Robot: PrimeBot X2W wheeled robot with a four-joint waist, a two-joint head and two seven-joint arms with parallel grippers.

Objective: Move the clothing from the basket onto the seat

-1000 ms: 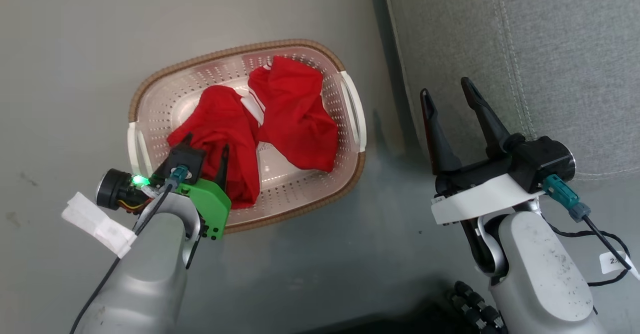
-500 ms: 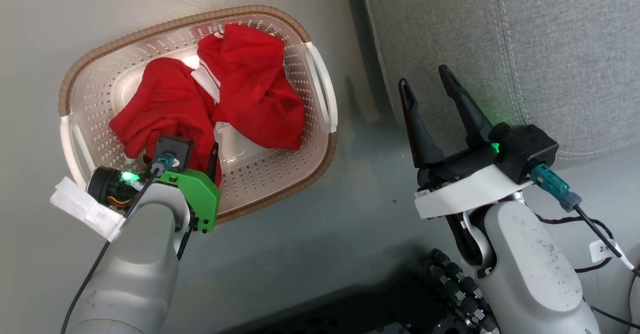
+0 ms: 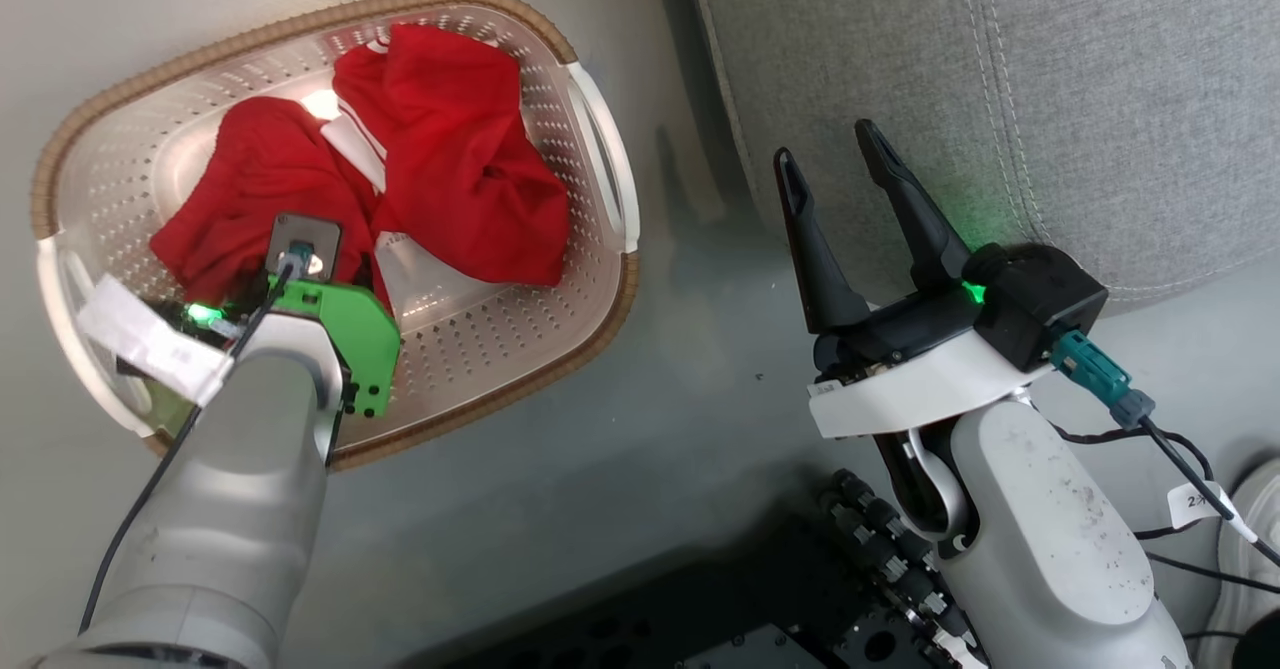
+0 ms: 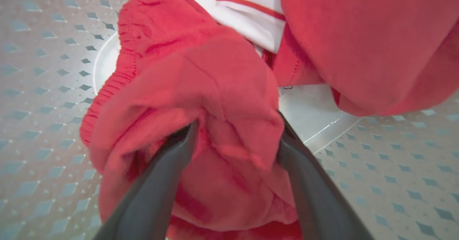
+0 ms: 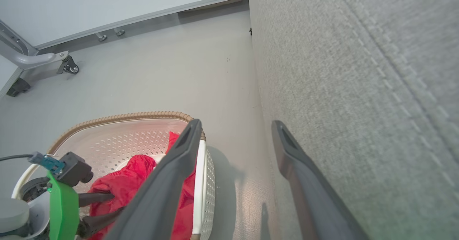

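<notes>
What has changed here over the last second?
The left gripper has sunk lower into the basket. Its open fingers now straddle a fold of the left red garment, not yet closed on it. The head view's overall shift is camera motion. Unchanged: it and the right red garment lie in the basket. The right gripper is now half open and closing beside the seat.

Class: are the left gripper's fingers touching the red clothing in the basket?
Touching. The left wrist view shows the left gripper open, its fingers sunk into a fold of the clothing.
</notes>
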